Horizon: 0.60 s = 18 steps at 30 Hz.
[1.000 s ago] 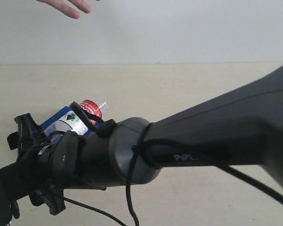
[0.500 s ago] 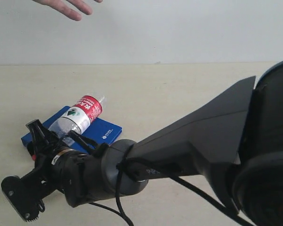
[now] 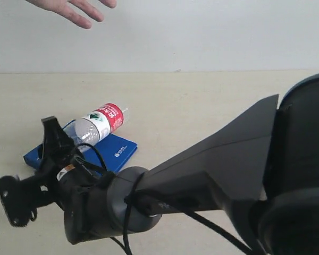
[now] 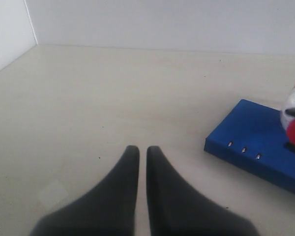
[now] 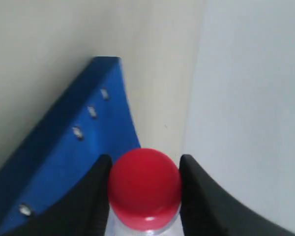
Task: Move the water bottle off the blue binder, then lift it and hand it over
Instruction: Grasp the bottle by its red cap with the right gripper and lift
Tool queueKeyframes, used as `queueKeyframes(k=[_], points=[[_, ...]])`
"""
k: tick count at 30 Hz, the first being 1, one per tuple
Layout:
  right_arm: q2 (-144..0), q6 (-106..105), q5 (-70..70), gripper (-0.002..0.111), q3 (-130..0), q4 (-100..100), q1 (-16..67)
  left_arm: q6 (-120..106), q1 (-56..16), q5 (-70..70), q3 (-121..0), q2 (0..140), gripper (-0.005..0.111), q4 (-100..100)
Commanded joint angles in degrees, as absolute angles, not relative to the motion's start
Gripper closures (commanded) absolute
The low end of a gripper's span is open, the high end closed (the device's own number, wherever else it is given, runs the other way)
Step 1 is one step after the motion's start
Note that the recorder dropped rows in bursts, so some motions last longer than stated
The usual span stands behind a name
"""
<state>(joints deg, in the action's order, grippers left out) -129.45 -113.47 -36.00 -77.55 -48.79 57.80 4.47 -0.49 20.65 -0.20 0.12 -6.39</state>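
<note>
Right gripper (image 5: pixel 145 160) is clamping the water bottle (image 3: pixel 100 122) at the neck, with one finger pressing on each side of the red cap (image 5: pixel 145 179). It is closing only as far as the cap allows.

The bottle is lying tilted above the blue binder (image 3: pixel 119 150). Its base end is pointing up and away past the binder's far edge, and its cap end is hiding behind the gripper in the exterior view. I can't tell whether any part of the bottle is touching the binder cover (the arm is blocking that spot).

The binder is lying flat on the counter (image 3: pixel 212 101), with its white logo (image 3: pixel 117 153) corner facing the right side. A row of metal rivets (image 4: pixel 244 149) is showing along its spine edge.

Left gripper (image 4: pixel 138 147) is sitting over bare counter just off the binder's spine side. Its fingers are nearly together, leaving only a thin slit, and it is gripping nothing.

A person's open hand (image 3: pixel 69 9) is hanging in the air well beyond the binder's far side, fingers spread.

The right arm (image 3: pixel 212 175) is filling most of the exterior view in front of the binder.
</note>
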Motion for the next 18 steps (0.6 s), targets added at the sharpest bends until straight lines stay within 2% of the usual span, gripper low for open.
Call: queueKeyframes(k=[1, 4, 12, 18], points=[[-122.6, -107.3, -41.3, 0.108, -77.5, -66.2, 58.7, 4.3, -0.6, 20.6, 0.0, 0.0, 0.101, -6.6], [-120.1, -109.5, -42.7, 0.108, -76.8, -76.1, 57.0, 4.3, -0.6, 20.6, 0.0, 0.0, 0.101, -6.6], [-116.9, -108.6, -54.3, 0.108, -72.0, -80.5, 46.5, 4.3, -0.6, 20.6, 0.0, 0.0, 0.101, -6.6], [-108.7, -95.7, -54.6, 0.108, -66.8, -79.9, 37.5, 4.3, -0.6, 20.6, 0.0, 0.0, 0.101, -6.6]])
